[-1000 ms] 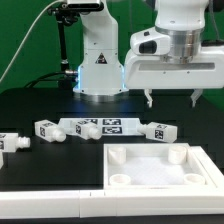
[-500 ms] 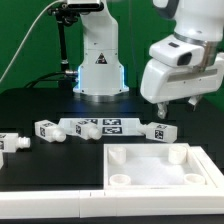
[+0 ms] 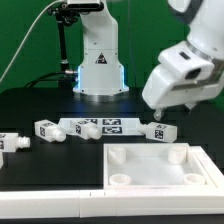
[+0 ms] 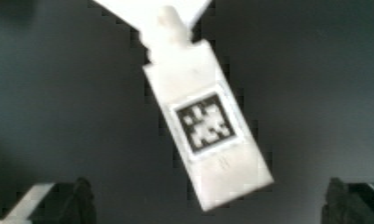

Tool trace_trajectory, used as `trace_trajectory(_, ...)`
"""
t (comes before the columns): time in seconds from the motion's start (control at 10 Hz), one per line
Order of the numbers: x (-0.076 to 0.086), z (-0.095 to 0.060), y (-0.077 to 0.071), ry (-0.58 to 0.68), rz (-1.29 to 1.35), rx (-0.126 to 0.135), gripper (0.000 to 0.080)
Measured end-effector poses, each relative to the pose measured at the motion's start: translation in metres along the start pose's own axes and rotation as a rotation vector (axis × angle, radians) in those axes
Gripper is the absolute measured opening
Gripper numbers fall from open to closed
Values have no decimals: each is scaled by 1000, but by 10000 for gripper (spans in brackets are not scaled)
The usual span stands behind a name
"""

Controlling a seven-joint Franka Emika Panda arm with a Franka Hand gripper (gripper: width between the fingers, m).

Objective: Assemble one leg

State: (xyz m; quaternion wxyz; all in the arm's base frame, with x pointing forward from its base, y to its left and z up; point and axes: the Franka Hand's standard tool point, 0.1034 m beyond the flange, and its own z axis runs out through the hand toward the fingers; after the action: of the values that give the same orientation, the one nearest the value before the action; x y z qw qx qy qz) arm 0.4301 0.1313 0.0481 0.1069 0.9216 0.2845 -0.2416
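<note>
Four white legs with tag markers lie on the black table in the exterior view: one at the far left (image 3: 10, 143), two beside it (image 3: 48, 130), one at the right (image 3: 157, 131). My gripper (image 3: 172, 104) hangs tilted above the right leg, apart from it. In the wrist view a leg (image 4: 205, 125) lies slanted on the dark table, its narrow peg end (image 4: 168, 27) pointing away from the fingers. My gripper (image 4: 205, 203) is open and empty, its dark fingertips (image 4: 59, 201) spread wide on either side of the leg's near end and above it.
The marker board (image 3: 100, 126) lies between the legs in front of the arm's base (image 3: 100, 70). The large white tabletop (image 3: 160, 166) with corner holes lies at the front right. A white strip (image 3: 50, 205) runs along the table's front edge.
The gripper has tilted over and come a little lower, above the right leg. The legs, board and tabletop have not moved.
</note>
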Motion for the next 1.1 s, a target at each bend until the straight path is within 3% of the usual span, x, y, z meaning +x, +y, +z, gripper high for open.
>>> trace_trajectory(0.2, 1, 7, -3, -158, 76, -30, 649)
trace_trajectory(0.5, -4, 11, 2, -338, 102, -36, 649)
trace_trajectory(1.0, 0, 11, 4, -350, 113, -44, 649)
trace_trajectory(1.1, 5, 7, -1, -349, 48, -67, 649)
